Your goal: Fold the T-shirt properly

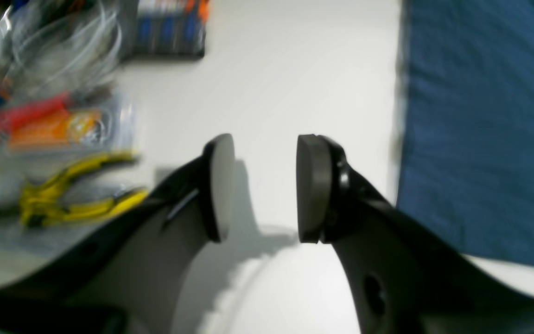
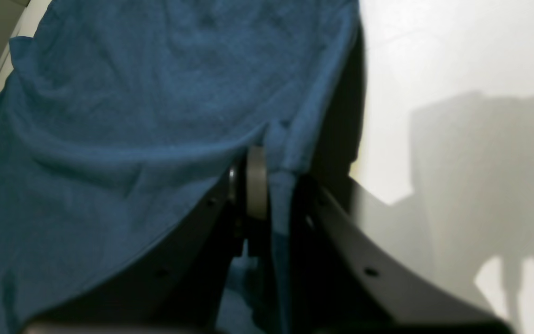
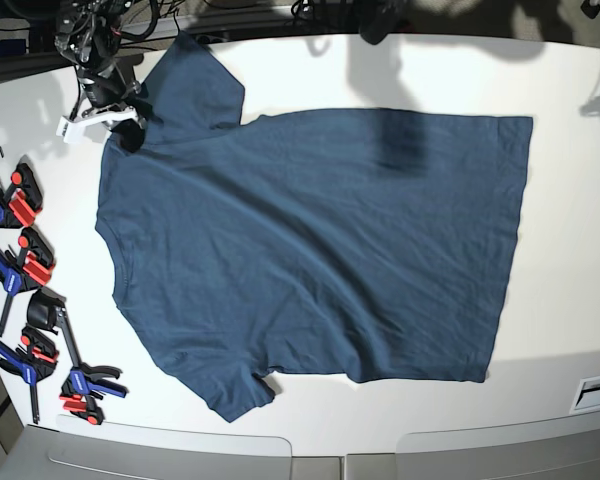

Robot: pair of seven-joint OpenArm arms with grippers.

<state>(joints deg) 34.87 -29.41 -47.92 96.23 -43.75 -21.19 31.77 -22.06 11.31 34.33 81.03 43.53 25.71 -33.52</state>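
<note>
The dark navy T-shirt (image 3: pixel 320 240) lies spread flat on the white table (image 3: pixel 380 70), collar to the left and hem to the right. My right gripper (image 3: pixel 120 118) is at the far left sleeve and shoulder. In the right wrist view it (image 2: pixel 274 181) is shut on a fold of the shirt (image 2: pixel 132 116), and the fabric hangs lifted from it. My left gripper (image 1: pixel 264 185) is open and empty above bare table, just off the shirt's straight edge (image 1: pixel 480 116).
Several red and blue clamps (image 3: pixel 25 260) lie along the table's left edge. In the left wrist view, yellow pliers (image 1: pixel 72 195), red and orange tools (image 1: pixel 40 123), loose cables and a dark box (image 1: pixel 169 28) lie left of the gripper. A label (image 3: pixel 595 390) sits at the front right.
</note>
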